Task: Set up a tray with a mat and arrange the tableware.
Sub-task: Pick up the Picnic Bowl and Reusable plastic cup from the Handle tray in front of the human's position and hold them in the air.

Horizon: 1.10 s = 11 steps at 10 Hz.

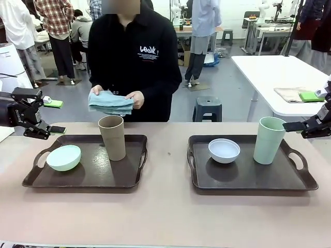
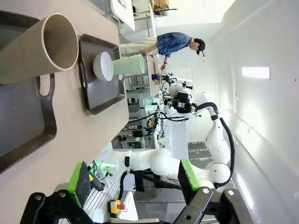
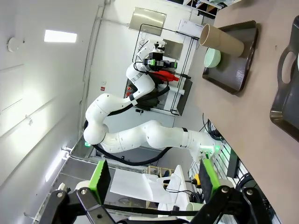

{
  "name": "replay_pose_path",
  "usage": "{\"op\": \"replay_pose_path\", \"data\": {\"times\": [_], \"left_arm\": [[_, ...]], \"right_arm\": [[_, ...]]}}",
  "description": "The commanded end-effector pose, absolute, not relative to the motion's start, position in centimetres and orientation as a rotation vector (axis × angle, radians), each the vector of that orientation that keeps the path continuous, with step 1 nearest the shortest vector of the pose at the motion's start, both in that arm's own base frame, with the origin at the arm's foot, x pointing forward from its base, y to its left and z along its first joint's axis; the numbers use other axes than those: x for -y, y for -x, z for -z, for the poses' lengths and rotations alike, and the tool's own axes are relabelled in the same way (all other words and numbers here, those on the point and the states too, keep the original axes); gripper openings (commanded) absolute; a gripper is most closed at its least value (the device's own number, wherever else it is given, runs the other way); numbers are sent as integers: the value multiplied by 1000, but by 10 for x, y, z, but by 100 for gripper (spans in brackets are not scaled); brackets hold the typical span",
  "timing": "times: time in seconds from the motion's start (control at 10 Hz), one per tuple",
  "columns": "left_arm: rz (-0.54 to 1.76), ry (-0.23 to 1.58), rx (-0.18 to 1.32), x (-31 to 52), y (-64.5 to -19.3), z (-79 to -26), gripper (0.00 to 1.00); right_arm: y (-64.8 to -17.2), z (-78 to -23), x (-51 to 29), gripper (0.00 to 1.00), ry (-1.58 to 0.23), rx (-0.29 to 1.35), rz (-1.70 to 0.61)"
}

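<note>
On the beige table (image 1: pixel 165 217), the tan cup (image 1: pixel 113 137) and green bowl (image 1: pixel 63 157) sit on the nine-o'clock tray (image 1: pixel 88 181) and the pale cup (image 1: pixel 269 140) and white bowl (image 1: pixel 224 150) on the three-o'clock tray (image 1: pixel 248 181), the left gripper (image 1: pixel 54 117) and right gripper (image 1: pixel 301 111) gape empty, and laying the mat (image 1: pixel 110 102), now held at twelve o'clock, could topple a tall cup.

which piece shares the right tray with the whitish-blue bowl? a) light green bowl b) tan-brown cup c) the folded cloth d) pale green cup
D: the pale green cup stands upright on the right tray beside the whitish-blue bowl, while the tan-brown cup stands on the left tray.
</note>
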<state>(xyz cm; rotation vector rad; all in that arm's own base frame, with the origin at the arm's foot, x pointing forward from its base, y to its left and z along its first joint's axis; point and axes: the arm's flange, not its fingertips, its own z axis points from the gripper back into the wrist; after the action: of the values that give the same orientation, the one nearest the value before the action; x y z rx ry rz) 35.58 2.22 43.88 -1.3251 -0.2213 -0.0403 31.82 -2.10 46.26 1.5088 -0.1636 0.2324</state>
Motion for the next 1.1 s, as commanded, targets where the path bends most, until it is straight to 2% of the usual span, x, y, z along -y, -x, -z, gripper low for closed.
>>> {"op": "replay_pose_path", "data": {"times": [0.0,1.0], "left_arm": [[47,1314,228,-24,-355,-439,100],[47,1314,228,-24,-355,-439,100]], "right_arm": [[-316,-460,21,100,-1509,166,-255],[-316,-460,21,100,-1509,166,-255]]}}
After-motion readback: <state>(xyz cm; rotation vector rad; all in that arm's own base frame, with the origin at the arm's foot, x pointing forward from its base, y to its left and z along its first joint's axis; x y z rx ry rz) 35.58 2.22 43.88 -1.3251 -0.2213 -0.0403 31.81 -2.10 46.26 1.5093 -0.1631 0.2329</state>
